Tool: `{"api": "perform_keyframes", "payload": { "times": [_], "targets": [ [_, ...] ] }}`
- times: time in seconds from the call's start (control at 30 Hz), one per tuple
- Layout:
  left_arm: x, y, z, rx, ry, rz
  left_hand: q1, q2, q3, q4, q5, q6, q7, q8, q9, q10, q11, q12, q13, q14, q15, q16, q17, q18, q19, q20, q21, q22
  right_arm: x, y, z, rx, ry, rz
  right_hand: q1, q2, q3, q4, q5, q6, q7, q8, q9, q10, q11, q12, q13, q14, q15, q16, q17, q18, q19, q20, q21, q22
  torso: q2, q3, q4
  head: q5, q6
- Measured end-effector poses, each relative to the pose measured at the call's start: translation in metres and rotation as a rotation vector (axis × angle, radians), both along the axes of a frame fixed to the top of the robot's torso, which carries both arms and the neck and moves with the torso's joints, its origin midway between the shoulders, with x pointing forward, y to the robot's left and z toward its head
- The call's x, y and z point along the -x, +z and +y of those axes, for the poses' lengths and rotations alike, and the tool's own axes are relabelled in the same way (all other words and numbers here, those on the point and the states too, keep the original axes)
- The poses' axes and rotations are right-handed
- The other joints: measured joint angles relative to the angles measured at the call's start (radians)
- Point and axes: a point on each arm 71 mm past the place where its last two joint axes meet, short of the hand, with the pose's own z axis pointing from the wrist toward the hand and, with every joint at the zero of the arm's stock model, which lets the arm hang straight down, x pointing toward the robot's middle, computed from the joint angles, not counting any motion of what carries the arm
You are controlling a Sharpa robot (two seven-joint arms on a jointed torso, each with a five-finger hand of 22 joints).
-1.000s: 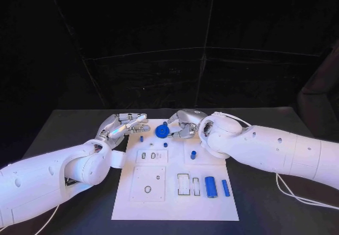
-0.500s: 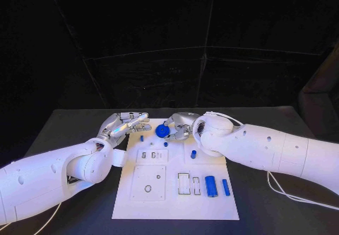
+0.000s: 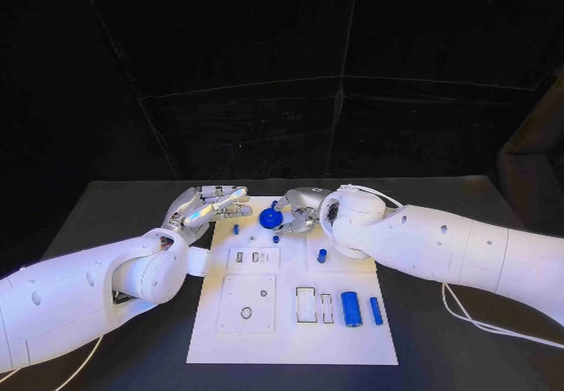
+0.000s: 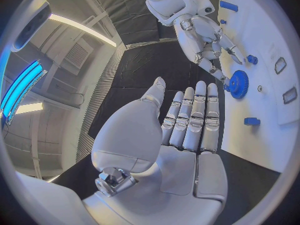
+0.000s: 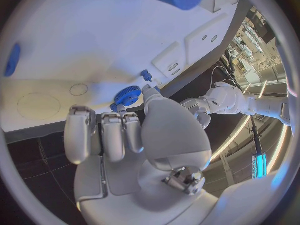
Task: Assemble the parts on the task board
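Head view: the right robot hand [image 3: 301, 209] has edged slightly left, its fingertips against the toothed blue gear [image 3: 270, 217] at the white board's [image 3: 290, 342] far end. Left wrist view: the left robot hand [image 4: 187, 130] lies released, fingers straight. Right wrist view: fingertips [image 5: 150, 91] touch the gear.

black table [image 3: 447, 342] under the board, dark curtain [image 3: 353, 122] behind

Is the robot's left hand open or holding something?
Open. The left hand has its fingers stretched out flat with nothing in them, beside the task board.
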Motion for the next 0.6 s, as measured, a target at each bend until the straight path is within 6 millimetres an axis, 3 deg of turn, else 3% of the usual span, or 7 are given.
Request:
{"api": "perform_keyframes", "payload": {
  "times": [0.03, 0.07, 0.33, 0.6],
  "targets": [
    [0.0, 0.0, 0.0, 0.0, 0.0, 0.0, 0.0, 0.0, 0.0, 0.0, 0.0, 0.0, 0.0, 0.0, 0.0, 0.0, 0.0, 0.0, 0.0, 0.0, 0.0, 0.0, 0.0, 0.0, 0.0, 0.0, 0.0, 0.0, 0.001, 0.0, -0.001, -0.005, 0.001, -0.004, 0.0, 0.0, 0.002, -0.005, 0.002, 0.018, 0.001, 0.0, 0.002, 0.0, 0.0, 0.0, 0.0, 0.002, 0.003, 0.0, 0.0, -0.002, 0.004, 0.004, 0.0, 0.0, 0.0, 0.0, 0.0, 0.001, 0.0],
    [0.0, 0.0, 0.0, 0.0, 0.0, 0.0, 0.0, 0.0, 0.0, 0.0, 0.0, 0.0, 0.0, 0.0, 0.0, 0.0, 0.0, 0.0, 0.0, 0.0, 0.0, 0.0, 0.0, 0.0, 0.0, 0.0, 0.0, 0.0, 0.002, 0.001, -0.001, -0.011, 0.001, -0.009, 0.003, 0.003, 0.002, -0.011, 0.005, 0.03, 0.003, 0.0, 0.003, 0.0, 0.0, 0.0, 0.0, 0.0, 0.005, 0.0, 0.0, -0.016, 0.007, 0.007, 0.0, 0.0, 0.0, 0.0001, 0.0, 0.001, 0.0],
    [0.0, 0.0, 0.002, -0.001, 0.003, 0.0, -0.002, 0.002, 0.0, 0.0, 0.0, 0.0, 0.0, 0.0, 0.0, 0.0, 0.0, 0.0, 0.0, 0.0, 0.0, 0.0, 0.0, 0.0, 0.0, 0.0, 0.0, 0.0, 0.011, 0.012, -0.023, -0.119, 0.005, -0.101, 0.04, 0.001, 0.011, -0.059, 0.015, 0.164, 0.012, 0.016, 0.012, -0.003, 0.011, 0.0, 0.0, 0.003, 0.01, 0.0, 0.0, -0.016, 0.01, 0.01, 0.005, 0.0, 0.0, 0.0003, -0.0012, 0.002, 0.001],
    [0.0, 0.0, 0.006, -0.004, 0.01, 0.0, -0.004, 0.004, 0.0, 0.0, 0.0, 0.0, 0.0, 0.0, 0.0, 0.0, 0.0, 0.0, 0.0, 0.0, 0.0, 0.0, 0.0, 0.0, 0.0, 0.0, 0.0, 0.0, 0.023, 0.022, -0.098, -0.244, -0.063, -0.123, 0.078, -0.035, 0.004, -0.116, -0.023, 0.252, 0.012, 0.019, 0.014, 0.0, 0.014, -0.01, 0.0, 0.003, 0.01, 0.0, 0.0, -0.016, 0.003, 0.018, -0.002, 0.0, -0.001, 0.0009, -0.0057, -0.003, 0.004]
  ]
}}
